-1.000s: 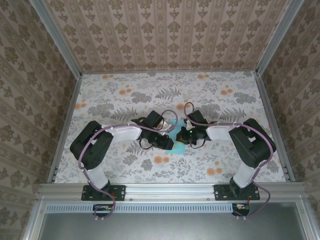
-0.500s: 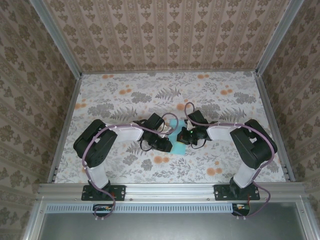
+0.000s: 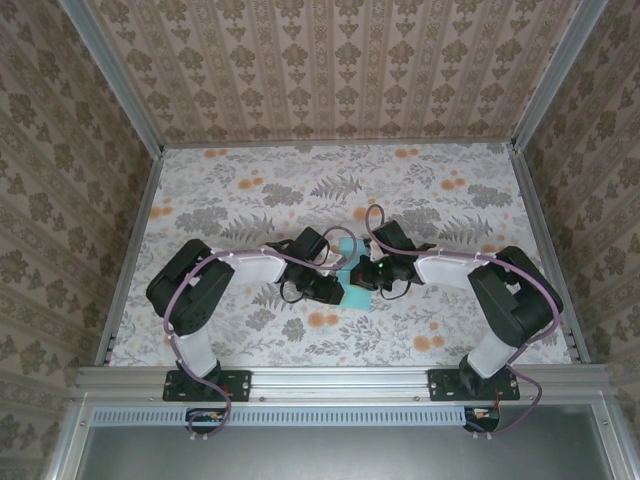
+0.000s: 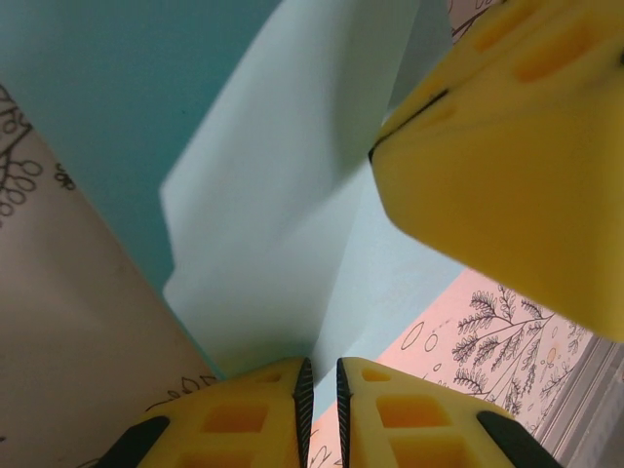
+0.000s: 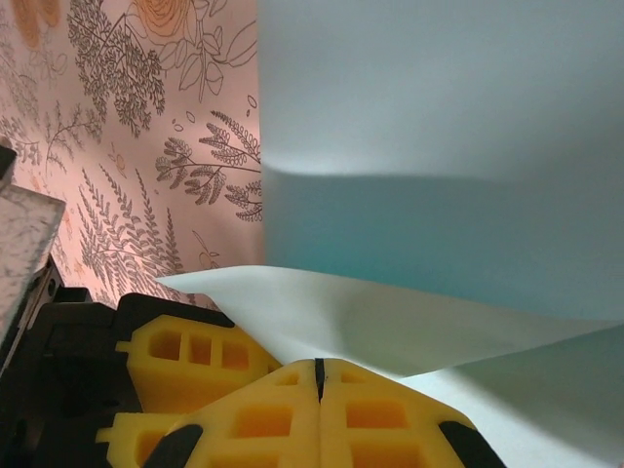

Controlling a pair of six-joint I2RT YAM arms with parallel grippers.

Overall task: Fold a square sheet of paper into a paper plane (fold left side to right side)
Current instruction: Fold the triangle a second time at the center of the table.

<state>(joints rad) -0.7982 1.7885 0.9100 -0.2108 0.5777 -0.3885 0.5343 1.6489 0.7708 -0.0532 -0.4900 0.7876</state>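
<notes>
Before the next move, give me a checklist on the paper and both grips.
1. Right gripper shut on the paper: ok.
2. Left gripper pinching the paper at its crease: not yet.
3. Flap lifted off the table: ok.
4. Edges lined up for the fold: cannot tell.
5. Grippers clear of each other: cannot tell; they sit very close.

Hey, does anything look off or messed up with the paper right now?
Nothing torn or spilled. The sheet of paper is bowed, with one flap raised off the table, pinched by the right gripper.
</notes>
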